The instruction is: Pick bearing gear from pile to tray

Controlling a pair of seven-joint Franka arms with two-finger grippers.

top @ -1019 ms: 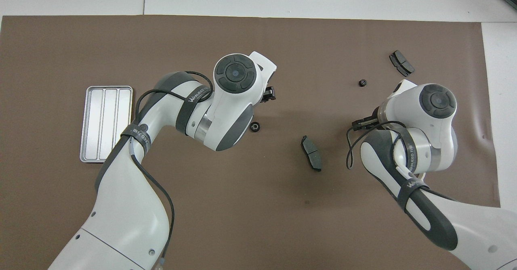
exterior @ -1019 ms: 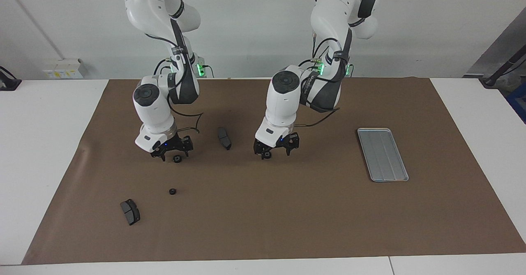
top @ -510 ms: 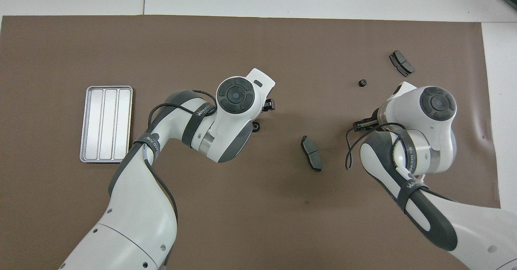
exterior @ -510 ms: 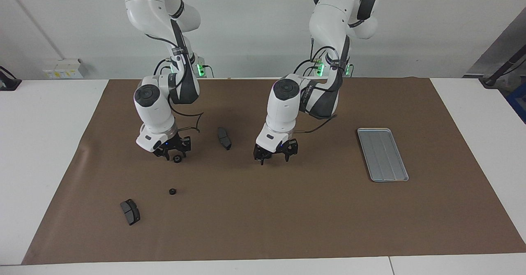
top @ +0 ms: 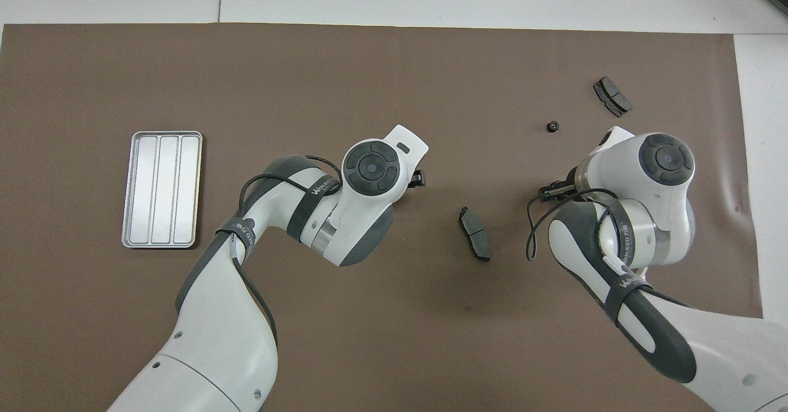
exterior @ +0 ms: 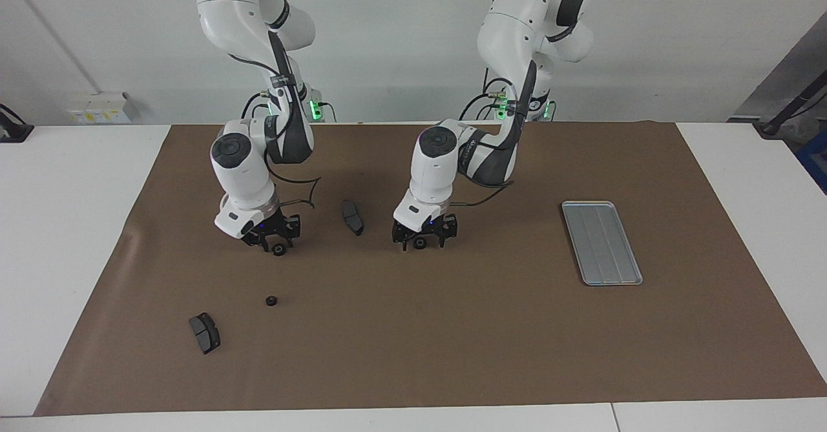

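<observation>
Three small black bearing gears lie on the brown mat. One gear [exterior: 420, 245] sits between the open fingers of my left gripper [exterior: 420, 242], which is down at the mat near the middle; in the overhead view the left hand hides this gear. A second gear [exterior: 279, 250] lies under my right gripper [exterior: 276, 245], which is low over it, toward the right arm's end. The third gear [exterior: 271, 301] [top: 553, 126] lies loose, farther from the robots. The silver tray [exterior: 601, 241] [top: 161, 189] rests at the left arm's end with nothing in it.
One dark brake pad [exterior: 352, 217] [top: 474, 234] lies between the two grippers. Another brake pad [exterior: 205, 332] [top: 612, 96] lies beside the loose gear, farther from the robots. The brown mat [exterior: 452, 341] covers most of the white table.
My left gripper has come down toward the mat and settled around its gear. My right gripper's jaws have narrowed around the other gear. No part has moved.
</observation>
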